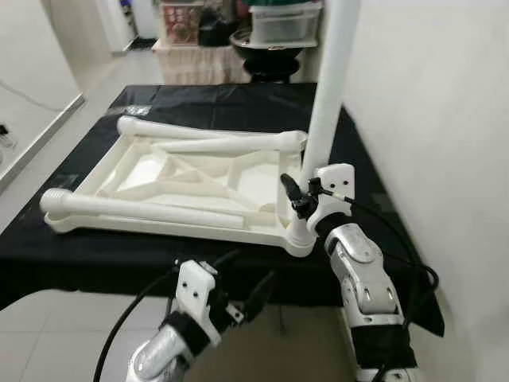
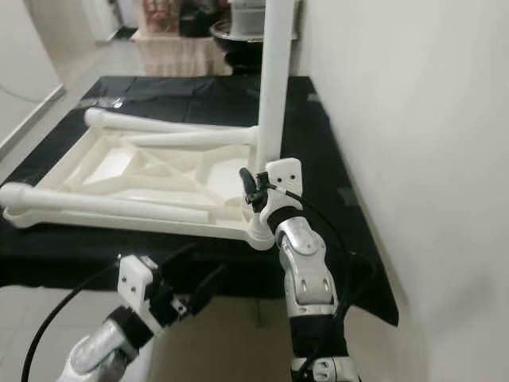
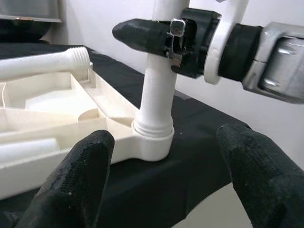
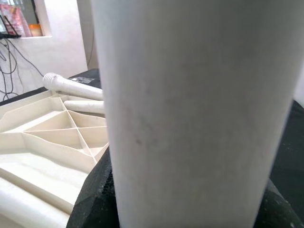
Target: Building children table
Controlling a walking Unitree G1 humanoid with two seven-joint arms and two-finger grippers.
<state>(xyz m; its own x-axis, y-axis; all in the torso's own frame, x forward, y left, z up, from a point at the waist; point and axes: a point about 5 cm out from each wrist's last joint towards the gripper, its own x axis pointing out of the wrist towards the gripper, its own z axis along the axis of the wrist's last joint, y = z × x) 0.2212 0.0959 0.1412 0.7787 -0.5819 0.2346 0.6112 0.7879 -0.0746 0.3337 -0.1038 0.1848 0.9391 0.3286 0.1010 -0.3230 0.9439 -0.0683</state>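
- Right gripper (image 1: 296, 197) is clenched around the upright white table leg (image 1: 328, 87), low on the leg, just above the corner socket (image 3: 154, 142) where it stands.
- From the right wrist, that leg (image 4: 190, 109) sits between the black fingers (image 4: 95, 199), pressed close against them.
- Left gripper (image 1: 246, 306) hangs lower, off the near edge of the black cloth (image 1: 119, 259), with its fingers (image 3: 78, 185) spread wide and holding nothing; they point toward the socket.
- White tabletop (image 1: 191, 179) lies upside down on the cloth, ribbed underside facing up.
- Three loose legs lie on it: one (image 1: 135, 208) along the near edge, one (image 1: 231, 145) across the far part, and another (image 1: 159, 127) along the far edge.
- Beyond the cloth stand a clear storage box (image 1: 285, 24) and a lattice-sided basket (image 1: 181, 22).
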